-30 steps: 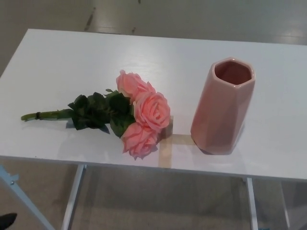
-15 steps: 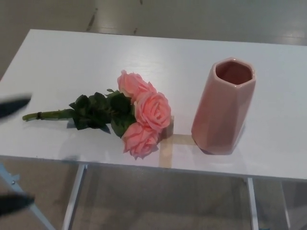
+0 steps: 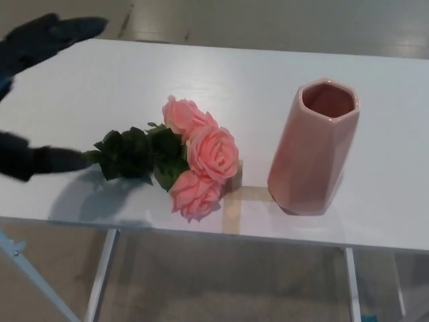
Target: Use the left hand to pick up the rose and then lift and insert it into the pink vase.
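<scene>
**Friend:** What did you see on your screen?

**Me:** I saw a white table (image 3: 100,87) filling most of the picture. The rose (image 3: 201,154) lay flat near the middle, a bit left. It was really three pink blooms in a bunch, with dark green leaves (image 3: 134,154) on their left side.

**Friend:** Where was the pink vase?

**Me:** The pink vase (image 3: 312,151) stood upright on the right side of the picture, near the front edge of the table. Its mouth was open at the top. It sat close to the blooms but did not touch them. A strip of tan tape (image 3: 234,204) lay on the table between them.

**Friend:** And the robot's hand?

**Me:** The left hand (image 3: 30,100) was at the left edge of the picture, black and a bit blurry. Its fingers were spread wide apart. One part (image 3: 57,30) was up in the upper left corner. The other part (image 3: 57,159) was lower down, right where the stem (image 3: 94,156) end was, beside the leaves. I could not tell if it touched the stem.

**Friend:** Was it holding anything?

**Me:** No, it held nothing. I did not see the right hand at all.
</scene>
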{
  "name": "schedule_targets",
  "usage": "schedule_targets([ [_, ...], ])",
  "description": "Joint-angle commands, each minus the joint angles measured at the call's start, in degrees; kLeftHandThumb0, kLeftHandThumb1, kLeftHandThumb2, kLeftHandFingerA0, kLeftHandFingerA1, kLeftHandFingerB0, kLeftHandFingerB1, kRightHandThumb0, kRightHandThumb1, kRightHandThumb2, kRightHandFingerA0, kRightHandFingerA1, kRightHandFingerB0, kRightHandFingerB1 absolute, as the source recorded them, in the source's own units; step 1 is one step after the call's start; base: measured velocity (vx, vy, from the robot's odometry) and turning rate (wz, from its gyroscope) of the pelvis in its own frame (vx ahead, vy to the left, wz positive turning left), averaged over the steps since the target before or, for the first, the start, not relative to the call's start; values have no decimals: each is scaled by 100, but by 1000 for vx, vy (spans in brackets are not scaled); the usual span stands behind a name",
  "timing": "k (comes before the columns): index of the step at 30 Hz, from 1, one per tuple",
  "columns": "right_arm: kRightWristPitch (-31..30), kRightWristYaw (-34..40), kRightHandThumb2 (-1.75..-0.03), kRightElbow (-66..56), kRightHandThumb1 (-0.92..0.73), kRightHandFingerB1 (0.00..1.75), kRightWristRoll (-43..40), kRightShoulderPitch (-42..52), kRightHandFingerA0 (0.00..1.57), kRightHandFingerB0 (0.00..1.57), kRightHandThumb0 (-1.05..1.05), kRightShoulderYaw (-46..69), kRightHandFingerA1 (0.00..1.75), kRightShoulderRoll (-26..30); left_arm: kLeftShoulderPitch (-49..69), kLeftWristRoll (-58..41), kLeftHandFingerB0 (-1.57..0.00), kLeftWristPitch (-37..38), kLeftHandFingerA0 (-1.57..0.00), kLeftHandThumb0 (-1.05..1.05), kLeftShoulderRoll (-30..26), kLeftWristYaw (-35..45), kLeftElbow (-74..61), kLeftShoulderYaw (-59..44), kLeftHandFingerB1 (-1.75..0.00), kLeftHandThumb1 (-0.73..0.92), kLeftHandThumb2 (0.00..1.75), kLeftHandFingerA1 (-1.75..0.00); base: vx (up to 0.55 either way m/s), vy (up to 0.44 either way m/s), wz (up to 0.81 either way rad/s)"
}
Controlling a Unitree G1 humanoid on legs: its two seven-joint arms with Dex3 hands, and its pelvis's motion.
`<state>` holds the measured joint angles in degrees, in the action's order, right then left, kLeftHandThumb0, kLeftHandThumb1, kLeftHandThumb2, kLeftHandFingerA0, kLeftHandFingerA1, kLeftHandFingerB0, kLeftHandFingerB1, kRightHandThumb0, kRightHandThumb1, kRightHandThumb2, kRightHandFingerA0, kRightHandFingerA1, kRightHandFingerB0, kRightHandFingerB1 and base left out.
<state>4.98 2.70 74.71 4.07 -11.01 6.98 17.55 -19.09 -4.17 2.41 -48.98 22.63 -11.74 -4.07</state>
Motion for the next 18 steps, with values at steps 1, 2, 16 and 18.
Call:
schedule_targets([
  [1, 38, 92, -59, 23, -67, 43, 58, 56, 70, 57, -32, -34, 50, 19, -1034, 1417, -10, -1103, -4, -69, 124, 247, 1101, 1183, -25, 37, 65, -17, 0, 0, 0],
  [2, 43, 85, -59, 23, -67, 43, 78, 60, 70, 57, -32, -55, 50, 25, -1237, 1548, -8, -1250, 0, -68, 204, 278, 1330, 1398, -27, 45, 54, -25, 0, 0, 0],
  [16, 26, 8, -59, 23, -67, 43, -8, 27, 70, 57, -32, -41, 50, 28, -2451, 2296, -10, -1619, -5, -64, 967, 103, 3256, 2579, -23, 37, 64, -18, 0, 0, 0],
  [18, 25, 12, -59, 23, -67, 43, -14, 28, 70, 57, -32, -32, 50, 30, -2533, 2373, -10, -1651, -5, -64, 1066, 98, 3401, 2645, -23, 37, 64, -17, 0, 0, 0],
])
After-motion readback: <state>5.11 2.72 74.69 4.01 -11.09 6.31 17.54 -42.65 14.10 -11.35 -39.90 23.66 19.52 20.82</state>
